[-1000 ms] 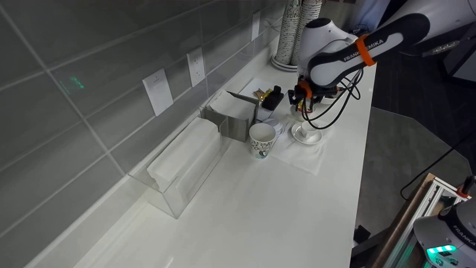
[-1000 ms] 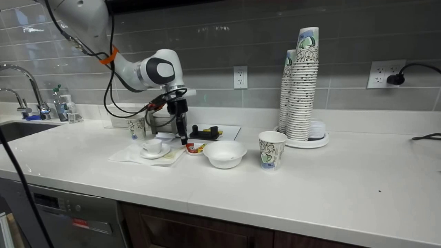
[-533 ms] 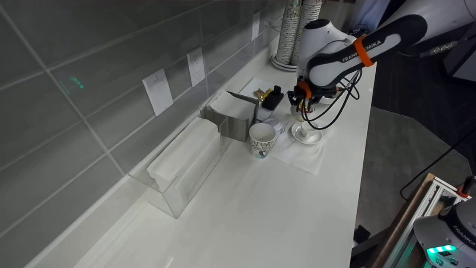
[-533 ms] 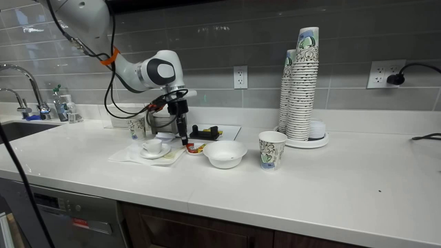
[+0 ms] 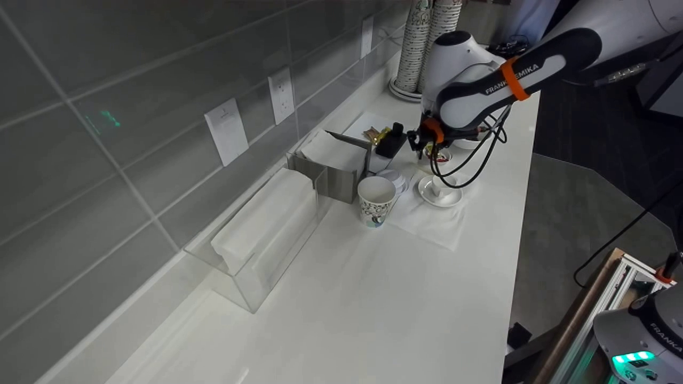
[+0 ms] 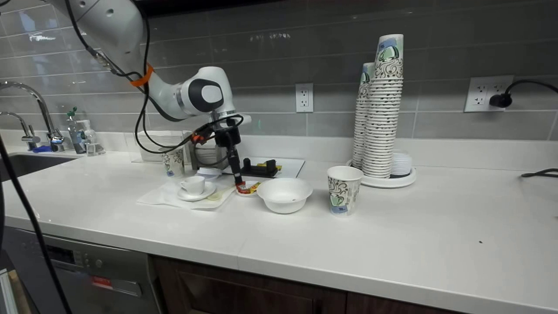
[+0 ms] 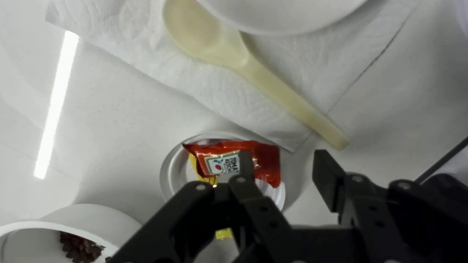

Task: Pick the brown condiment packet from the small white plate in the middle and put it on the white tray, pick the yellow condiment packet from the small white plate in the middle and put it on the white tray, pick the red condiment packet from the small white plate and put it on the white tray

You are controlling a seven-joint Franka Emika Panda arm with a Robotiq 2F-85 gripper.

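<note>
One red condiment packet [image 7: 225, 160] lies in the small white plate [image 7: 166, 175], partly covering a yellow condiment packet [image 7: 209, 179] that peeks out at its edge. The fingers [image 7: 327, 179] are spread above it: one hangs across the red wrapper, the other sits out past the plate's rim, with the packet's end showing in the gap. Whether they touch it, I can't tell. Beside the plate, a napkin [image 7: 310, 65] carries most of a pale spoon [image 7: 263, 78] and, in both exterior views, a cup [image 6: 195, 185] on a saucer [image 6: 192, 199]; a white bowl [image 6: 284, 203] stands on another side. Farther back on the bench [image 6: 414, 244], the white tray [image 5: 368, 121] bears the brown condiment packet [image 5: 370, 134], a second yellow packet [image 5: 381, 135] and a black object [image 5: 390, 144]. Well off stands a tall stack of paper cups [image 6: 383, 122].
</note>
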